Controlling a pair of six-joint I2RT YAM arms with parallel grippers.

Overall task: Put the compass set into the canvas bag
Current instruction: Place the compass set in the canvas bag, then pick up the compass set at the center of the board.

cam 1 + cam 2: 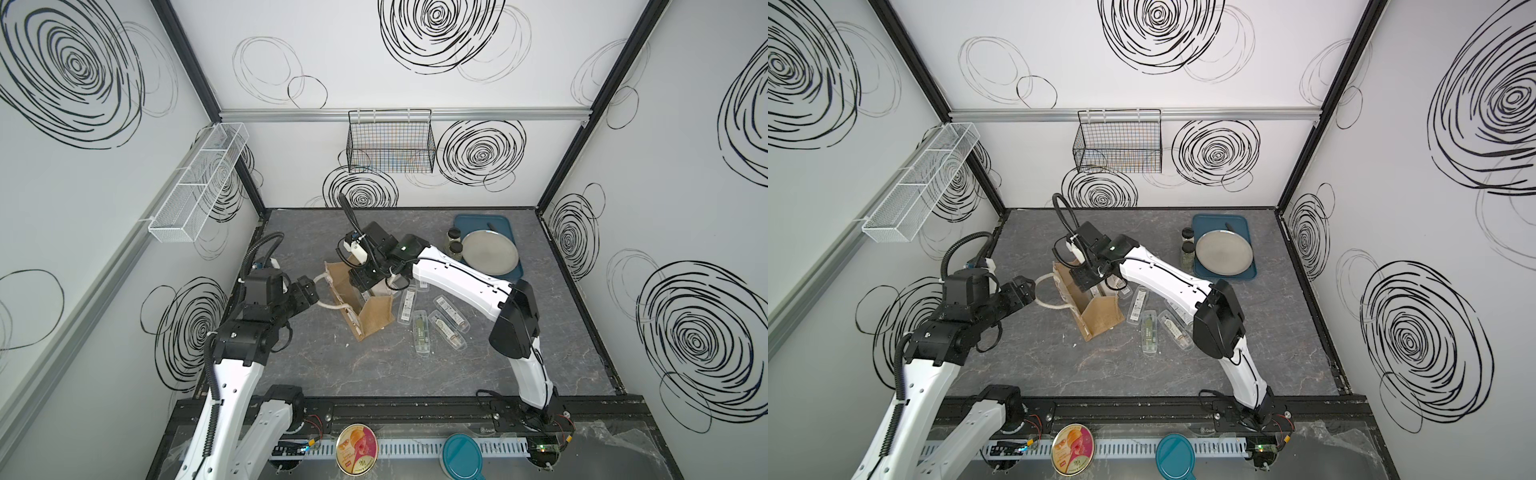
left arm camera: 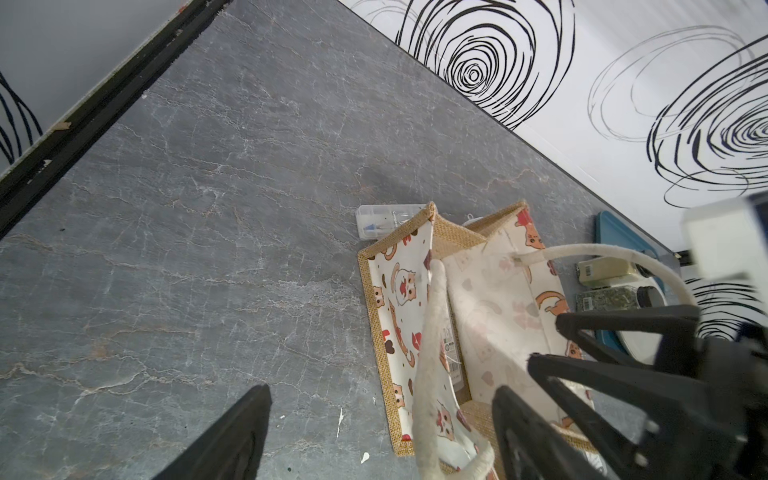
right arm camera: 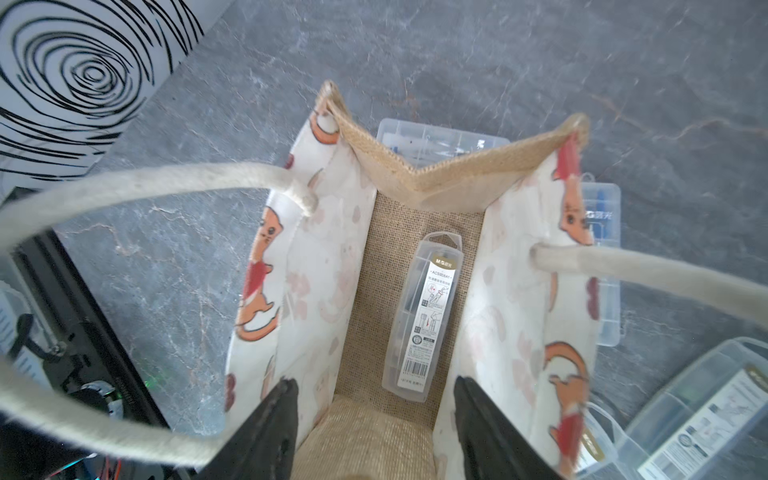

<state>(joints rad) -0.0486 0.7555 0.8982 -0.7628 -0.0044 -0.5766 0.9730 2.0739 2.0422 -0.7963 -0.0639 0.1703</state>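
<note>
Right wrist view: compass set (image 3: 424,316) lies flat inside the canvas bag (image 3: 415,178), right jaws apart above it. Left jaws gape around a rope handle (image 2: 430,353).

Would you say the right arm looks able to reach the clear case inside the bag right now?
Probably yes: the right tool hangs open over the mouth of the bag, the case lies uncovered on the bottom, and both rope handles fall outward.

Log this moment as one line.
right gripper open above canvas bag | compass set inside | left gripper open at rope handle
</note>
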